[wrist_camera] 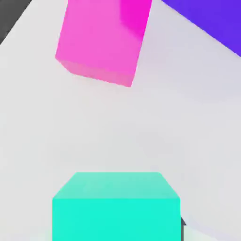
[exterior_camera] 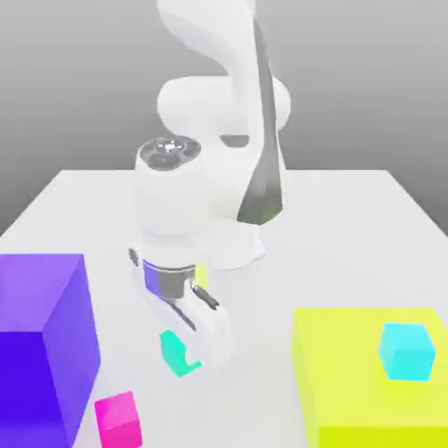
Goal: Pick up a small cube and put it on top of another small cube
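Gripper (exterior_camera: 194, 350) clamped shut on teal cube (exterior_camera: 178, 353), held clear of table (exterior_camera: 350, 219) for carrying toward magenta cube (exterior_camera: 119, 420), near-left.

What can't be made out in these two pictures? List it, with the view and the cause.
- Teal cube, exterior view: its right part is behind the gripper; whether it is off the table cannot be told.
- Teal cube, hand view: its lower part is cut by the frame edge.
- Purple cube, exterior view: cut by the left edge.
- Yellow block, bearing the cyan cube: cut by the bottom and right edges.
- Magenta cube: its base sits at the bottom edge.
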